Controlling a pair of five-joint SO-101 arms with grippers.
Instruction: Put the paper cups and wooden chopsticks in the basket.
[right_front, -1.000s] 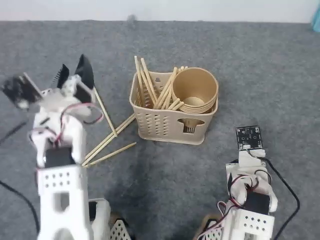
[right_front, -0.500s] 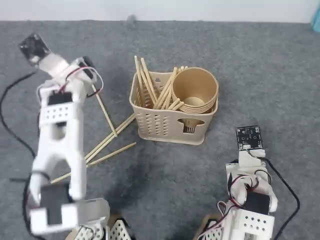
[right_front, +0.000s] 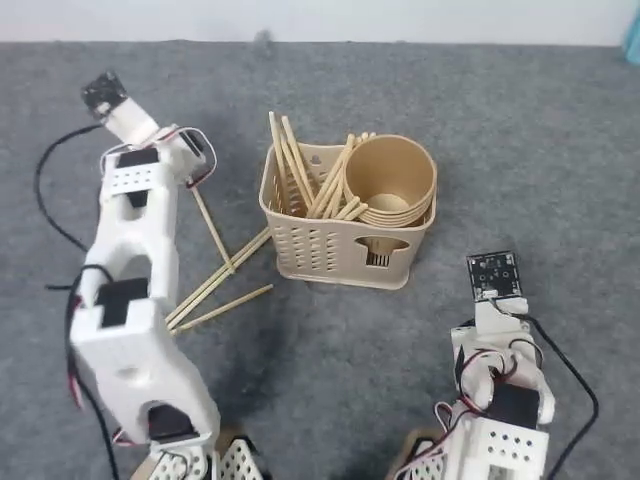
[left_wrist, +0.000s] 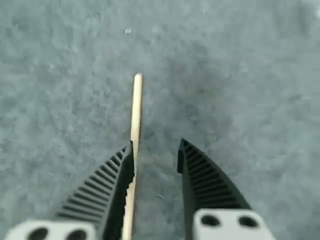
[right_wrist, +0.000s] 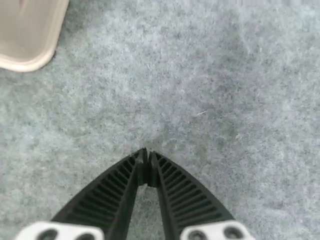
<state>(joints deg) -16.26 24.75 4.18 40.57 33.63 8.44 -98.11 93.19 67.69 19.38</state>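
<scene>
A beige slotted basket holds nested paper cups and several wooden chopsticks. More chopsticks lie on the grey carpet to its left. My left gripper is open, low over the far end of one loose chopstick, which lies against the inner edge of one finger. In the high view the left arm stretches out over that stick. My right gripper is shut on nothing above bare carpet, with the right arm folded near the front right.
A corner of the basket shows in the right wrist view. Cables trail beside both arm bases. Open carpet lies right of and behind the basket.
The left arm has swung from its folded, raised pose out and down over the loose chopstick left of the basket. The right arm stayed still.
</scene>
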